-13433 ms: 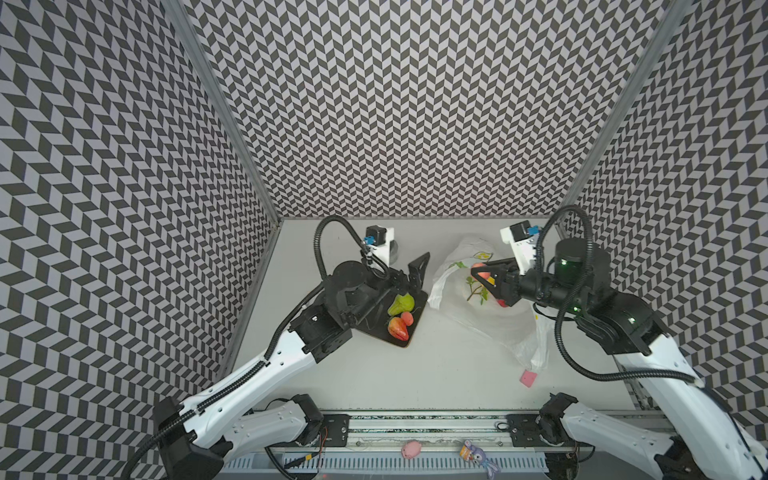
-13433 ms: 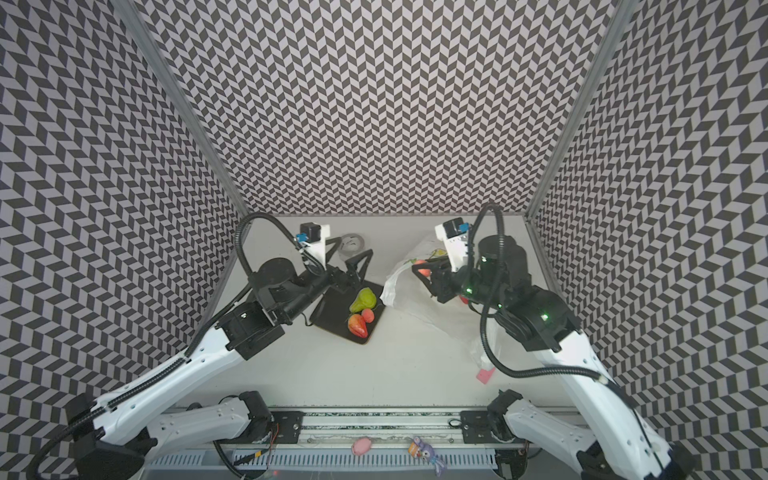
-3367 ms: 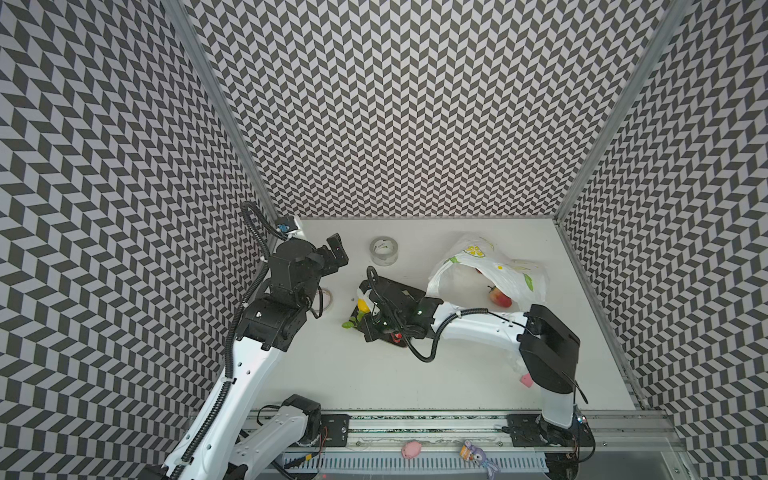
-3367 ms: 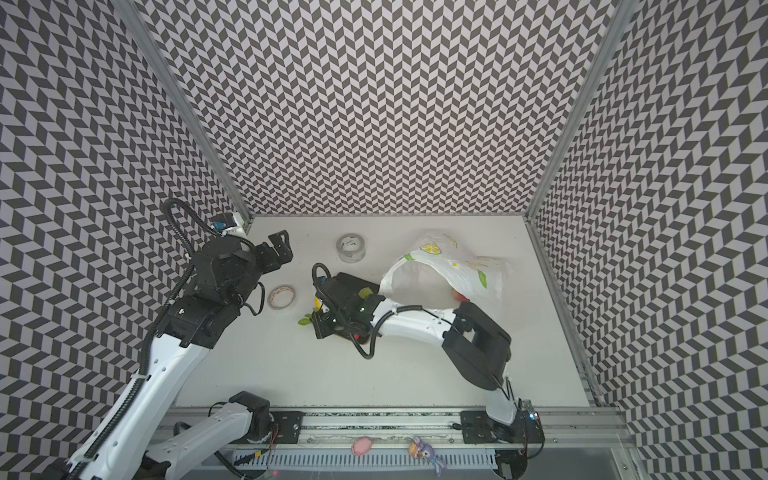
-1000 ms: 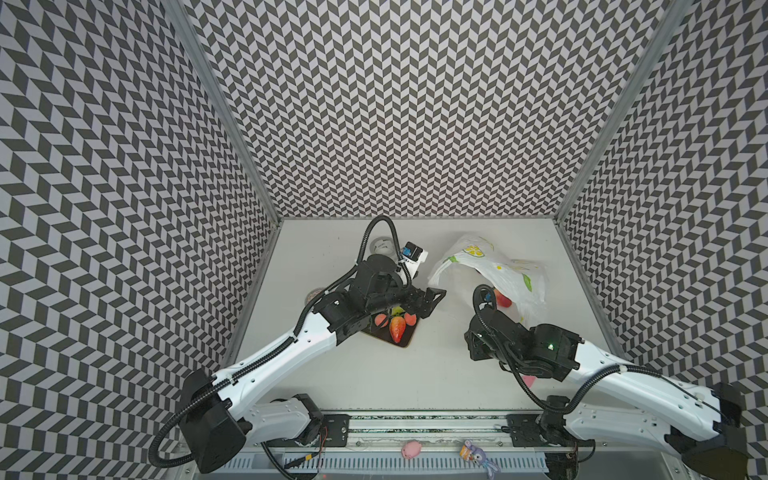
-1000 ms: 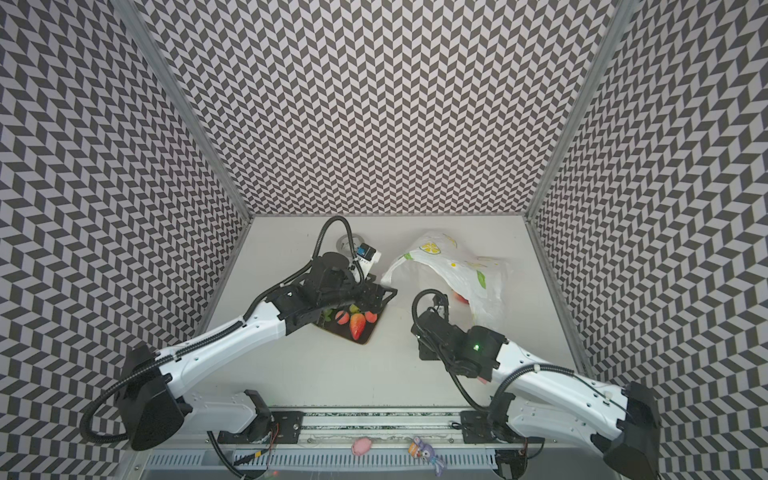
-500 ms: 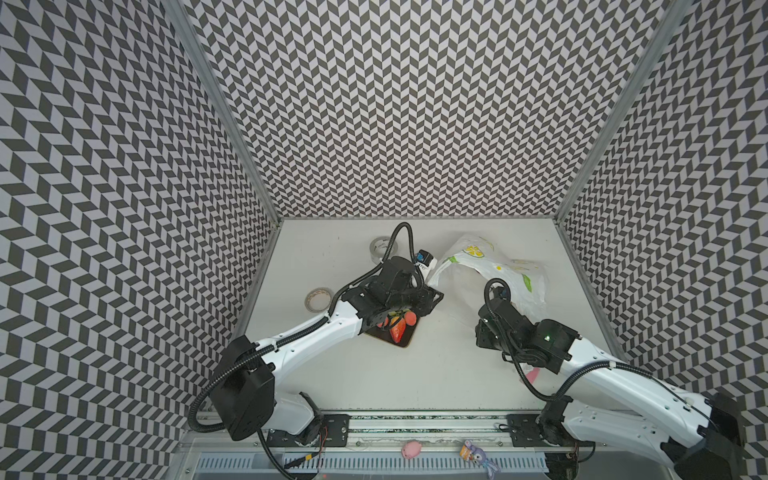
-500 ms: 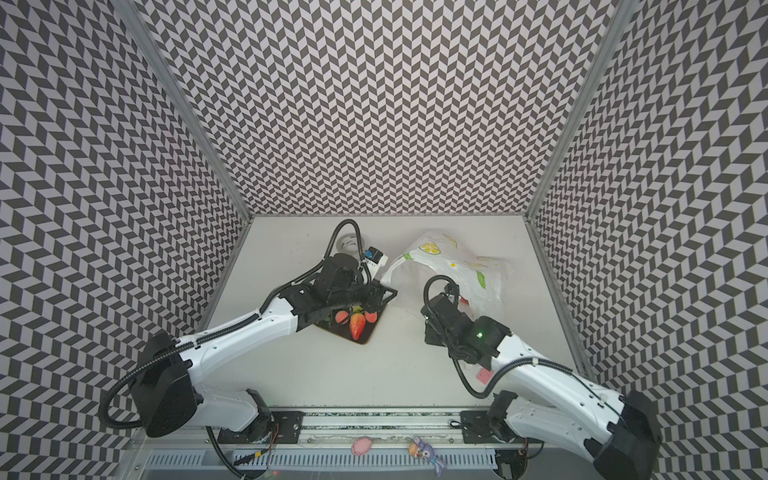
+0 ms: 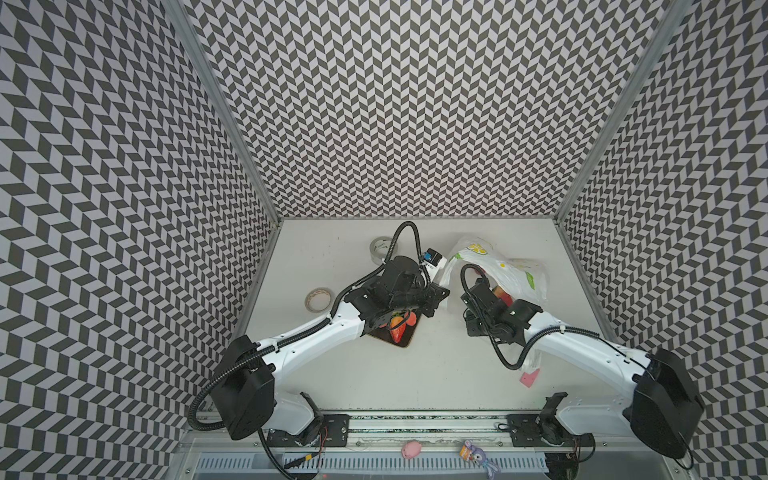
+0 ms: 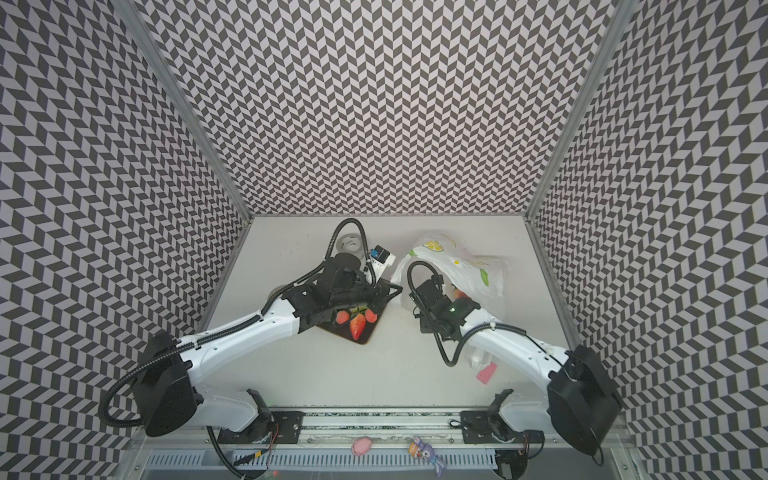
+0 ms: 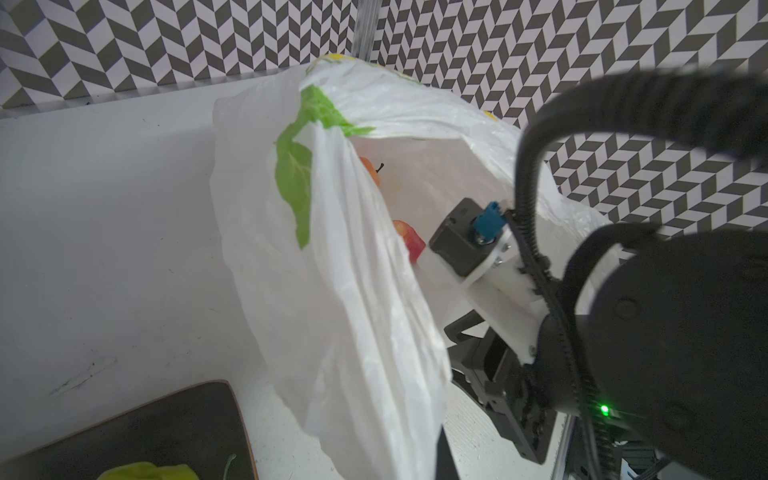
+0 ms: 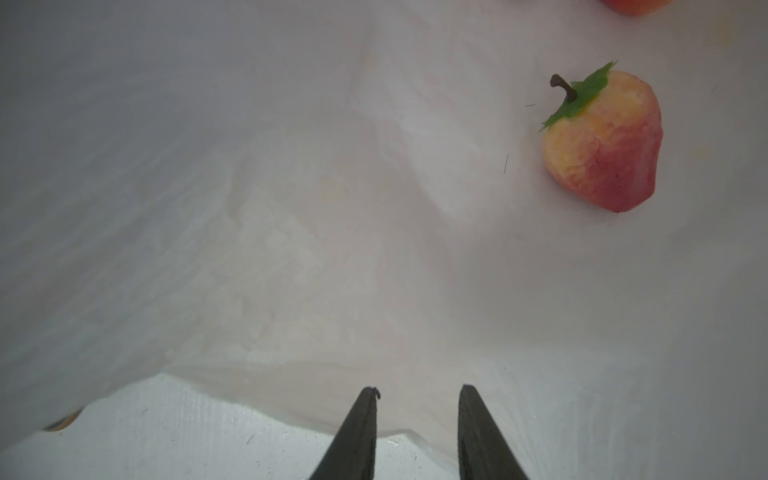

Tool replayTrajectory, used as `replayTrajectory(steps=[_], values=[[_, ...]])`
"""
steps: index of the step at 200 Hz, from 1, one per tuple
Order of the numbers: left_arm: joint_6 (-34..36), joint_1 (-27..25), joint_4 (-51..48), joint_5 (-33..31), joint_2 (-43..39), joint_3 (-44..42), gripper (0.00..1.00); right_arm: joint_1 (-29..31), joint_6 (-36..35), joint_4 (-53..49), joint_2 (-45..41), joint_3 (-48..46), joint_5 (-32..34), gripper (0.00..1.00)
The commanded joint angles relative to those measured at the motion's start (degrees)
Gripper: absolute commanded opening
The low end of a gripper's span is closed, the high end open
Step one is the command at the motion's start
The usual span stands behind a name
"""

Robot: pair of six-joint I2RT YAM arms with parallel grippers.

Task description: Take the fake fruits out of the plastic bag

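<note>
A roll of tape (image 9: 318, 298) lies flat at the left of the white tabletop (image 9: 332, 386), with a clear tape roll (image 9: 379, 248) farther back. Just right of them, red strawberries (image 10: 357, 326) sit on a dark board (image 10: 334, 332), partly under the left arm. The left wrist view also catches a yellow-green fruit (image 11: 145, 471) on that board.

The left hand (image 9: 439, 296) reaches past the board to the near rim of the plastic bag (image 9: 509, 272). Its jaws are closed tight on the thin film, which rises in folds from the grip and leaves the mouth agape. The bag, white with lemon slices and green leaves, lies toward the back right of the tabletop. Inside it, the left wrist view shows an orange fruit (image 11: 371, 171) and a red fruit (image 11: 409, 243).

The right hand (image 12: 419, 389) is at the bag's mouth, jaws partly apart and holding nothing, its tips over the bag's lower film. A pinkish-orange peach (image 12: 602, 141) with stem and leaf lies deeper in, well clear of them. A small pink block (image 9: 528, 379) rests by the right arm at the front right.
</note>
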Motion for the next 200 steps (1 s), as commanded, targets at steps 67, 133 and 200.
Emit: replayTrajectory(steps=[67, 133, 200], values=[[1.17, -2.24, 2.75, 1.55, -2.36, -0.41, 0.00, -13.25, 3.08, 9.61, 2.90, -0.30, -0.48, 0.59], [2.63, -4.38, 2.08, 1.58, -1.56, 0.03, 0.00, -18.84, 9.66, 17.57, 7.09, 0.14, 3.66, 0.69], [3.37, -4.48, 1.46, 1.15, -0.79, 0.88, 0.00, -20.05, -0.30, 26.34, 11.66, 0.64, 5.45, 0.79]])
